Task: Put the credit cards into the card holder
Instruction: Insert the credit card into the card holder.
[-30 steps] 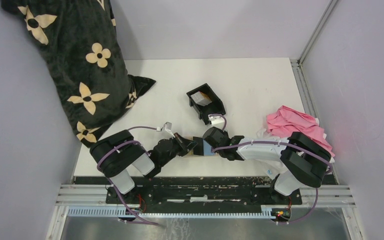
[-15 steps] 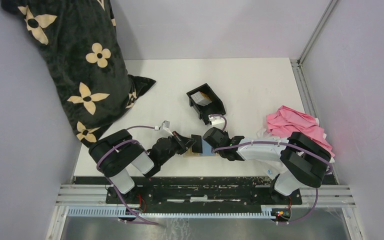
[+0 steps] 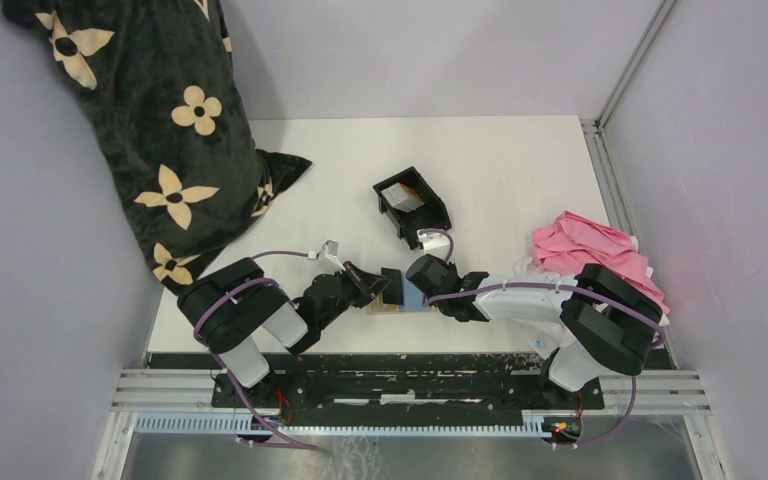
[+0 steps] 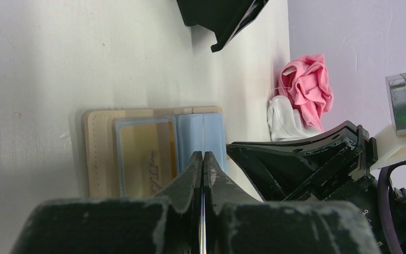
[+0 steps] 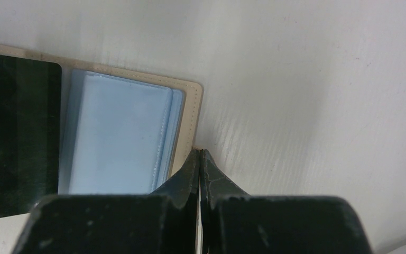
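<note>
The tan card holder (image 4: 98,153) lies open on the table near the front edge, with a golden-yellow card (image 4: 145,159) in one clear sleeve and pale blue sleeves (image 5: 116,132) beside it. My left gripper (image 4: 203,156) is shut on a thin card, seen edge-on (image 4: 203,129), and holds it upright over the blue sleeves. That card looks dark in the right wrist view (image 5: 18,137) and in the top view (image 3: 392,287). My right gripper (image 5: 199,153) is shut on the card holder's outer edge (image 5: 187,127). Pale cards lie in the black tray.
The black two-compartment tray (image 3: 430,215) stands just behind the card holder. A pink cloth on a white one (image 3: 590,250) lies to the right. A black pillow with cream flowers (image 3: 150,130) fills the left side.
My left gripper has shifted slightly forward and to the left, with the card staying over the open card holder. The right arm has not moved.
</note>
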{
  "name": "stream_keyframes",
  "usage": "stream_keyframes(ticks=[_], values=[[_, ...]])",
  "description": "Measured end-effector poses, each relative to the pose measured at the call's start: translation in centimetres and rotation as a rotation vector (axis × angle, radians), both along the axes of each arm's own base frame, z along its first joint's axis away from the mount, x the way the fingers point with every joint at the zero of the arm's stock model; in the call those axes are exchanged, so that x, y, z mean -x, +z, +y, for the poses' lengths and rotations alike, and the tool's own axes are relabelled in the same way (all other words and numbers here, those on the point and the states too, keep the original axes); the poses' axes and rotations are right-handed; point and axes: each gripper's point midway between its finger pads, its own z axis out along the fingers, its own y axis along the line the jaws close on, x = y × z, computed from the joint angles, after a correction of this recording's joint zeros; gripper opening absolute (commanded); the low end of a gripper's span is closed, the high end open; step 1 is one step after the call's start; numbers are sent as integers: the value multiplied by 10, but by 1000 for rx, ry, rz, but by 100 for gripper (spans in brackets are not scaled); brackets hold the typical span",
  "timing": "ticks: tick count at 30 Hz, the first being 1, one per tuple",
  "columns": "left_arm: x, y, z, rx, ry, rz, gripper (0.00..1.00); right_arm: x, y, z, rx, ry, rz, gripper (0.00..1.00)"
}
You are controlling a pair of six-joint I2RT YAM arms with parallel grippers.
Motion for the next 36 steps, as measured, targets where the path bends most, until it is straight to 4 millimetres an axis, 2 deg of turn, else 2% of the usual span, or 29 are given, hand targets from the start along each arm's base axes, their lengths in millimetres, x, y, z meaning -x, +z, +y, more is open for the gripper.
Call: stream_keyframes(ticks=[15, 36], values=[[2, -16, 0, -14, -13, 22, 3, 0, -1, -1, 2, 0, 1, 1], [5, -14, -7, 66, -31, 29, 3, 1, -3, -1, -6, -2, -3, 1]])
